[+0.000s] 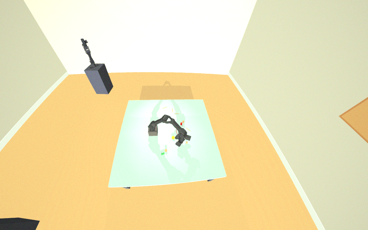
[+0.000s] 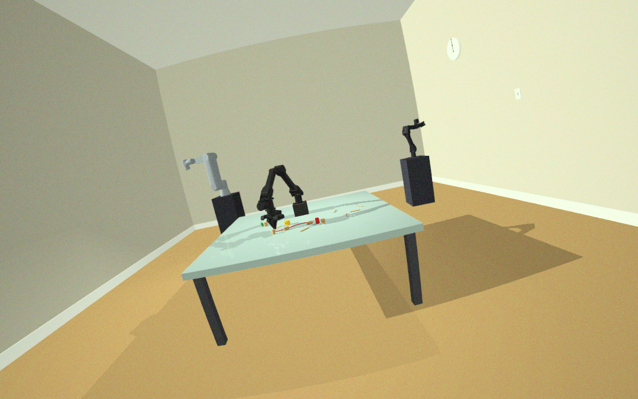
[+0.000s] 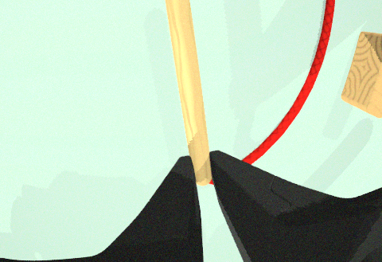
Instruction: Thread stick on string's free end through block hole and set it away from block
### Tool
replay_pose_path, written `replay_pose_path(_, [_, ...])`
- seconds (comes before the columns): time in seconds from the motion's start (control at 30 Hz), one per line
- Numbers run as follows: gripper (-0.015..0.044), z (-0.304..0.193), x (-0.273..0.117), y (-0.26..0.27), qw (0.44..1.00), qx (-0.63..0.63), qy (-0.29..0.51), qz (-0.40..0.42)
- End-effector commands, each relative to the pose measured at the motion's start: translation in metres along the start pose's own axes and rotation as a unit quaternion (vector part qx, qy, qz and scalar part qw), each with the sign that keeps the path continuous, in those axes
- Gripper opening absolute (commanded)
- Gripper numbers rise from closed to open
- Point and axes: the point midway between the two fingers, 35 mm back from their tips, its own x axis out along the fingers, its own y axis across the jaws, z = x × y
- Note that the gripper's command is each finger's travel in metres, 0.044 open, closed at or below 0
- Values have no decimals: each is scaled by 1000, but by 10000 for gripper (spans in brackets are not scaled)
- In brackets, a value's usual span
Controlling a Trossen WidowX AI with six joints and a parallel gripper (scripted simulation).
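My gripper [image 3: 200,163] [image 2: 274,227] is shut on one end of the thin wooden stick [image 3: 185,75], low over the table. The rest of the stick reaches away from the fingertips, up the wrist view. The red string [image 3: 318,59] [image 1: 176,131] curves off to the right from behind the right finger. A wooden block [image 3: 360,75] [image 2: 286,228] stands at the right edge of the wrist view, partly cut off, apart from the stick; its hole cannot be made out. The button [image 2: 309,223] is small at the string's far end in the exterior view. The arm hides the fingertips in the top view.
A yellow object [image 1: 172,137] [image 2: 286,223] is near the gripper. A red cylinder [image 1: 181,123] [image 2: 317,220], a wooden piece [image 1: 183,121] and a loose stick [image 1: 187,129] [image 2: 304,229] lie beyond the string. A green piece [image 1: 162,153] and several more loose sticks lie farther off.
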Motion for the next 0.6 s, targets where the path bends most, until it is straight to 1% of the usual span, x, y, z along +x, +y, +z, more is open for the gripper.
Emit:
replay_pose_path(0.0, [0, 4, -1, 0, 1000, 3, 3, 2])
replay_pose_path(0.57, [0, 25, -1, 1, 1000, 3, 3, 2])
